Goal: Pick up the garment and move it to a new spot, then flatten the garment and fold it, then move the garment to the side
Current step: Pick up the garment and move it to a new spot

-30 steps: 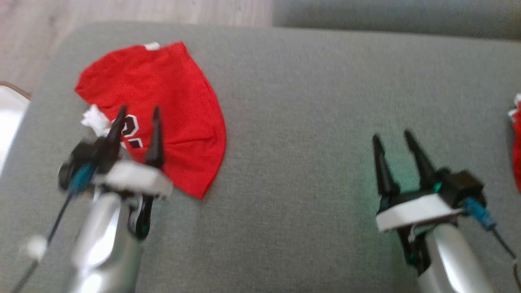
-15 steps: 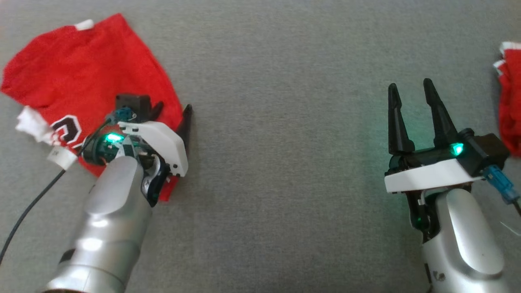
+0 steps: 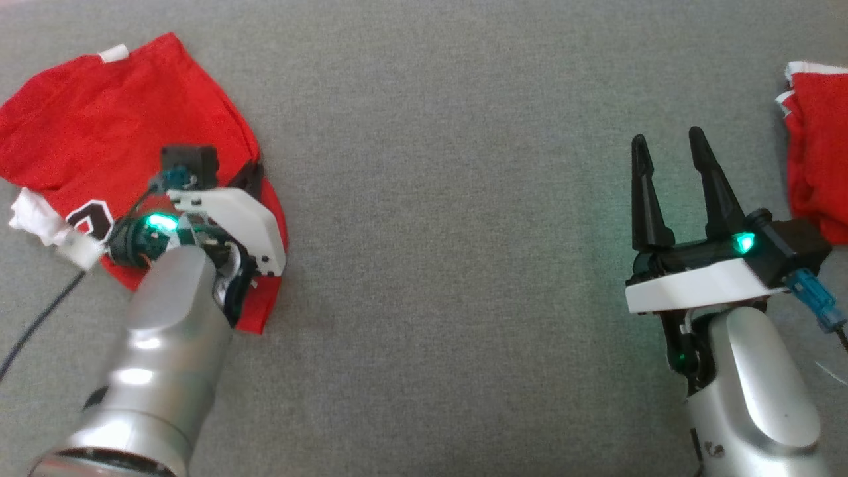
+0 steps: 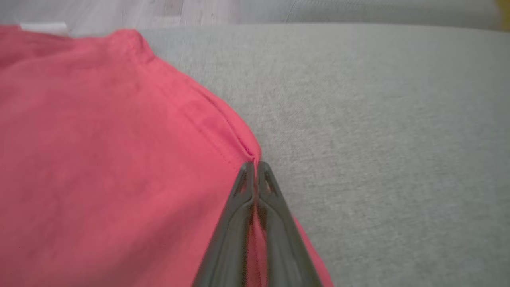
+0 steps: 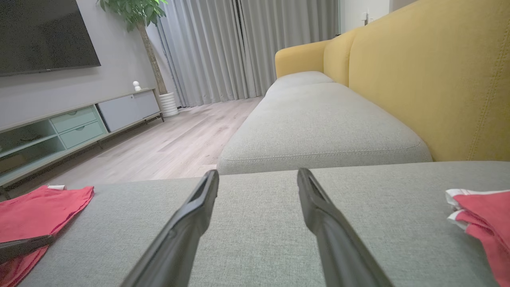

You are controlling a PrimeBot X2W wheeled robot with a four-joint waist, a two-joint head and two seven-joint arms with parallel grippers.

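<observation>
— So where is the red garment (image 3: 126, 106)?
— Far left on the grey sofa cushion (image 3: 450, 199), lying loosely flat, with a white tag (image 3: 112, 53) at its top corner. Its curved right hem is the edge facing the middle of the cushion.
— And the left pincer (image 4: 253, 167)?
— Pinched together right on that hem, with red cloth showing between its fingers.
— What about the other arm?
— The right pincer (image 3: 668, 139) stands wide, holding nothing, over bare grey fabric.
— How much open room is there?
— A broad bare stretch of cushion runs between the two arms. At the far right edge lies a second red cloth (image 3: 818, 132) with white trim, near the right wrist.
</observation>
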